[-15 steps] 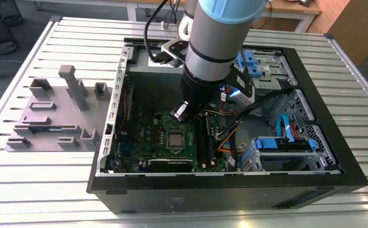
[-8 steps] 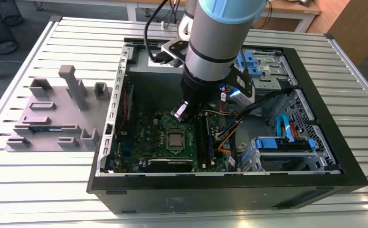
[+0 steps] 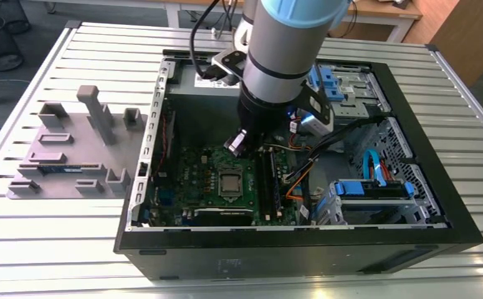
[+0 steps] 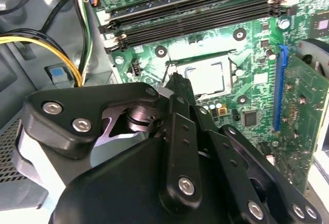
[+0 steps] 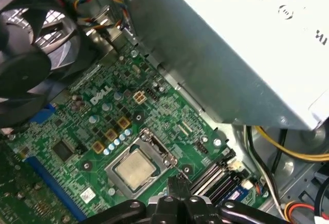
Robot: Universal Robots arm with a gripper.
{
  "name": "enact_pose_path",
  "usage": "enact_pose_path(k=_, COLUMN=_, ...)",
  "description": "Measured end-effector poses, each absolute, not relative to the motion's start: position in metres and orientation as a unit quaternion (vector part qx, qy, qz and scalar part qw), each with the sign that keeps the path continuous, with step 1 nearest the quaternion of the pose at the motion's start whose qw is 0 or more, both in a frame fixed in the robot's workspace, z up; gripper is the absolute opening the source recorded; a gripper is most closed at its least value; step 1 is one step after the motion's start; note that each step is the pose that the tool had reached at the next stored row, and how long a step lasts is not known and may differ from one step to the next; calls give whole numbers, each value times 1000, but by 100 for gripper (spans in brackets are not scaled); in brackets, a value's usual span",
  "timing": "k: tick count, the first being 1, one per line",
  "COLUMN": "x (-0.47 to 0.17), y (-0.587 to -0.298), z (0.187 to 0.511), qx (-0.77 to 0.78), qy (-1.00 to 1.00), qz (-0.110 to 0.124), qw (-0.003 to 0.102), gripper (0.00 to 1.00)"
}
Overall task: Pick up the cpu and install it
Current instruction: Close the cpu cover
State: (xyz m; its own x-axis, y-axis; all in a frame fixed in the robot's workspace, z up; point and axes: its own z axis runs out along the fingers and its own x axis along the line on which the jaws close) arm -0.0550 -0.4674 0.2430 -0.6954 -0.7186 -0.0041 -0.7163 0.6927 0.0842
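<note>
The cpu (image 5: 134, 168) lies flat in the metal-framed socket (image 5: 140, 165) of the green board (image 3: 216, 187), inside the open computer case (image 3: 424, 187) on the slatted table (image 3: 66, 243); seated there, its contacts can meet the socket. The tool (image 5: 177, 185) hangs above the board just beside the socket, near the memory slots (image 4: 195, 13). Its fingers are drawn together and hold nothing, the cpu being already in place.
</note>
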Motion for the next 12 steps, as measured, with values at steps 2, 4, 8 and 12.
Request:
enact_pose_path(k=2, x=-55, y=-464, z=243, qx=390, qy=-920, qz=-40, qw=15, gripper=11)
enact_pose_path(k=4, x=-55, y=-461, z=242, qx=390, qy=-920, qz=-40, qw=15, gripper=11)
enact_pose_path(k=8, x=-55, y=-457, z=242, qx=390, qy=-920, qz=-40, qw=15, gripper=11)
enact_pose_path(k=12, x=-55, y=-456, z=240, qx=390, qy=-920, qz=-40, qw=14, gripper=11)
